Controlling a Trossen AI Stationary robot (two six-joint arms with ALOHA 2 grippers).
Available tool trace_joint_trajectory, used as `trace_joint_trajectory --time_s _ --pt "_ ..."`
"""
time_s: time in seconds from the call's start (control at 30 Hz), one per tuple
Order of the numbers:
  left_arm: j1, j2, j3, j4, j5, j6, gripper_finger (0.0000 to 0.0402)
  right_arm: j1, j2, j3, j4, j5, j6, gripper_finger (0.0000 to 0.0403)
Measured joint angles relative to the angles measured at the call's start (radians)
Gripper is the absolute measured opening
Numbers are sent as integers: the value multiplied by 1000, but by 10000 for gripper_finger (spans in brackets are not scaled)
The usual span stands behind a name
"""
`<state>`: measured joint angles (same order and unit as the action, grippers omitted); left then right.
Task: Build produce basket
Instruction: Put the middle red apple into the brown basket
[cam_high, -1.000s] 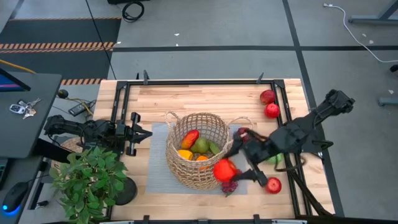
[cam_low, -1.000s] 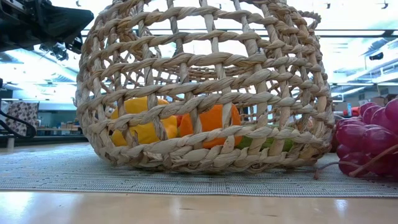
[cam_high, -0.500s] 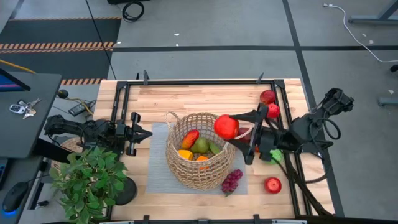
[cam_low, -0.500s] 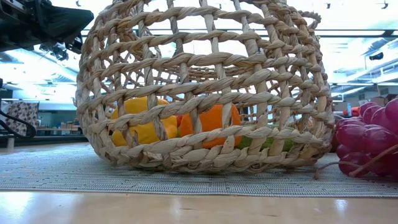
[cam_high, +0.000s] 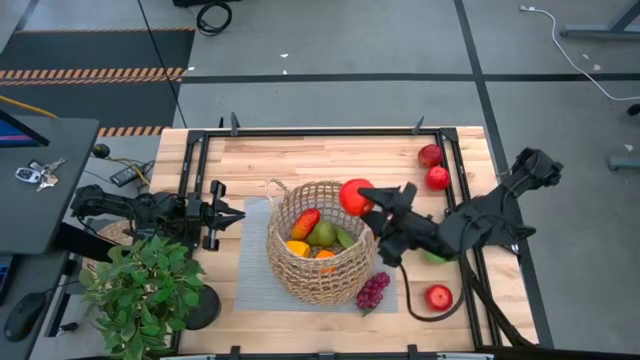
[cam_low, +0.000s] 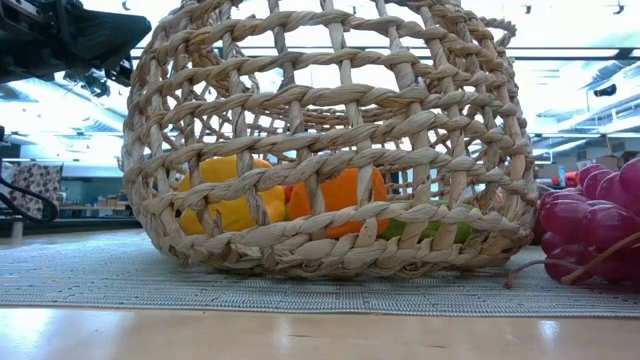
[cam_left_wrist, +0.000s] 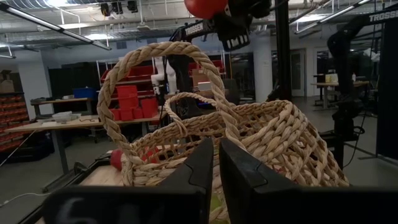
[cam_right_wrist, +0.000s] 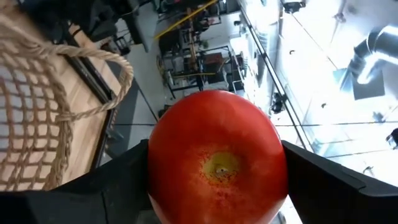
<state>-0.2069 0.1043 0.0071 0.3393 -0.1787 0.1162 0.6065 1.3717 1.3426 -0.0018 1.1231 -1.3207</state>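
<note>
The tan wicker basket (cam_high: 315, 242) stands on a grey mat (cam_high: 250, 275) at mid-table, with an orange (cam_low: 340, 200), a yellow piece (cam_low: 232, 200) and other produce in it. My right gripper (cam_high: 366, 199) hovers over the basket's right rim, shut on a red apple (cam_right_wrist: 217, 163). Purple grapes (cam_high: 372, 291) lie on the mat by the basket's near right side. My left gripper (cam_high: 228, 215) waits shut at the table's left, pointing at the basket's loop handle (cam_left_wrist: 158, 81). My right gripper pinches the red apple by two opposite sides (cam_right_wrist: 157, 168) between its two fingers (cam_right_wrist: 118, 183). The fingers reach in roughly level from the table's right. The apple is lifted clear, above the basket's right rim.
Two red apples (cam_high: 433, 166) lie at the far right, and another (cam_high: 438, 297) near the front right. A green piece (cam_high: 434, 257) sits under my right arm. A potted green plant (cam_high: 145, 290) stands at the near left. Black rails (cam_high: 320, 131) frame the table.
My right gripper has carried the red apple up from beside the grapes at the basket's near right. It went toward the far edge, then a little left over the basket's right rim. Its wrist has rolled about a quarter turn. The apple has stayed between the fingers.
</note>
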Motion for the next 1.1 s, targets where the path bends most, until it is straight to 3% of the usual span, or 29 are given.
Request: trace_joint_trajectory --time_s 0.3,0.7,1.1 --pt "0 0 0 0 0 0 28 -9 9 -1 23 -9 8 330" --pt "0 0 0 0 0 0 31 -122 9 -1 69 -8 701 331" --pt "0 0 0 0 0 0 36 -235 9 -1 -72 -297 1145 332"
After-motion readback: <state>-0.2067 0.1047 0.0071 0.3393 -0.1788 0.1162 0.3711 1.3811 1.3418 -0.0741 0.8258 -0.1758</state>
